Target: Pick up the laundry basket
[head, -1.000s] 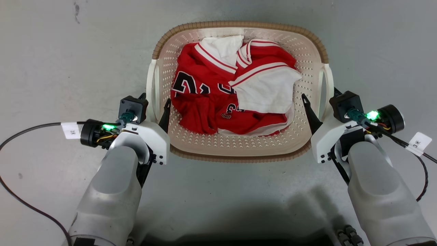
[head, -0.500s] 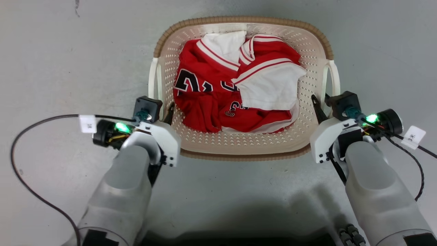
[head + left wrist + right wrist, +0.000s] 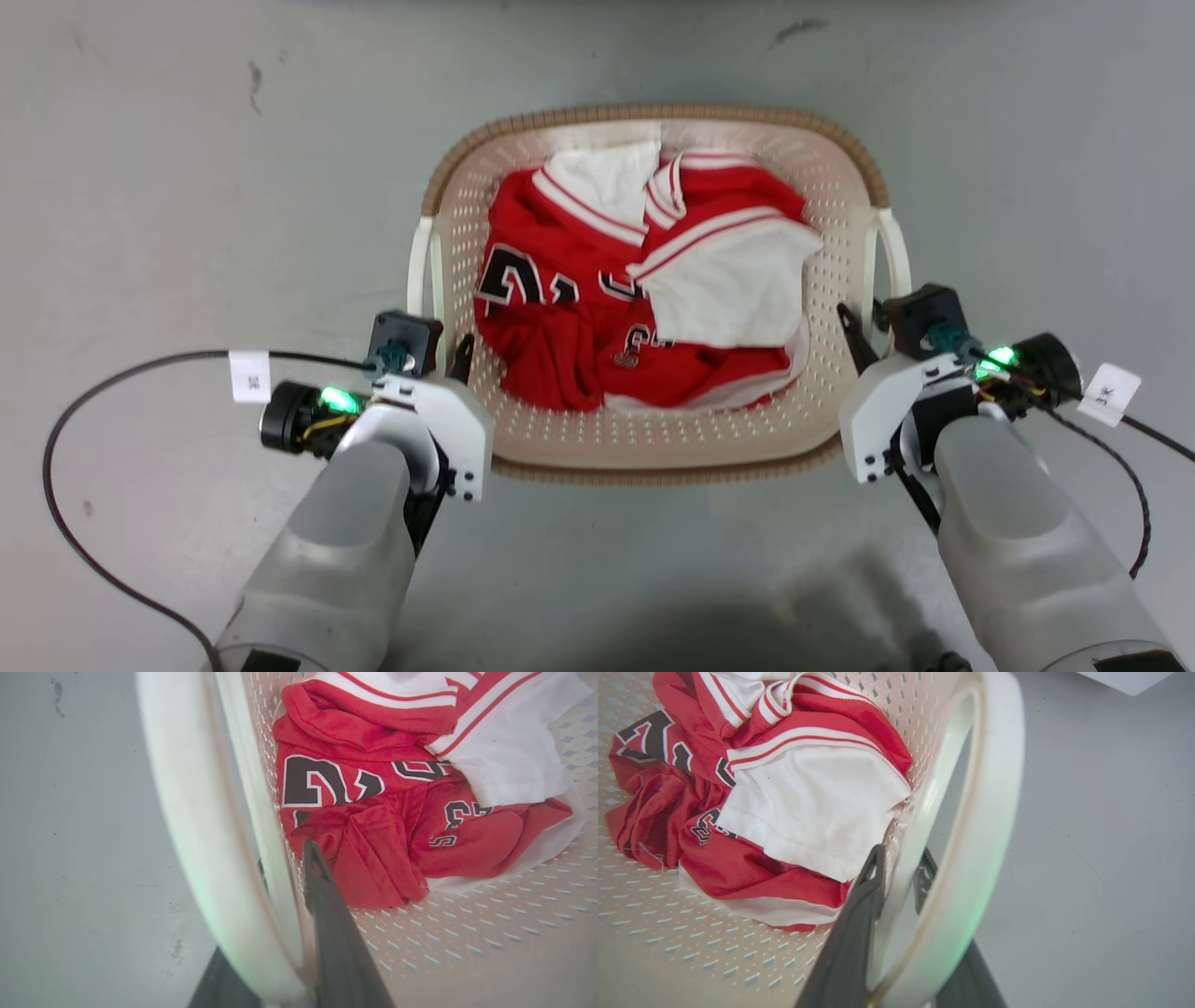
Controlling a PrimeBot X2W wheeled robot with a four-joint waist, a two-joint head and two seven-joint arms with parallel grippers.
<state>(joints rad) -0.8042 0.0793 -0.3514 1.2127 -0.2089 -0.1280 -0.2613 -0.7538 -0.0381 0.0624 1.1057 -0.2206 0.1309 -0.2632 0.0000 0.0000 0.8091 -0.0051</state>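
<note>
The laundry basket point(image 3: 653, 464) is a cream perforated tub with a brown woven-look rim, holding red and white jerseys point(image 3: 635, 289). My left gripper point(image 3: 444, 353) is shut on its left wall, just under the white left handle point(image 3: 423, 271). One finger point(image 3: 336, 933) is inside the basket and the other is outside, behind the handle point(image 3: 187, 812). My right gripper point(image 3: 868, 327) is shut on the right wall below the right handle point(image 3: 893, 254). In the right wrist view the right gripper point(image 3: 902, 855) straddles the wall beside the handle point(image 3: 994, 788).
Grey concrete floor point(image 3: 187, 187) lies all round the basket. A black cable point(image 3: 112, 373) loops over the floor at the left, and another cable point(image 3: 1144, 467) trails from the right wrist. A white corner point(image 3: 1125, 679) shows at the top of the right wrist view.
Both grippers went from standing wide around the handles to shut on the basket's side walls. The left arm came in toward the basket. The head camera has since shifted, with the floor marks lower in the picture.
</note>
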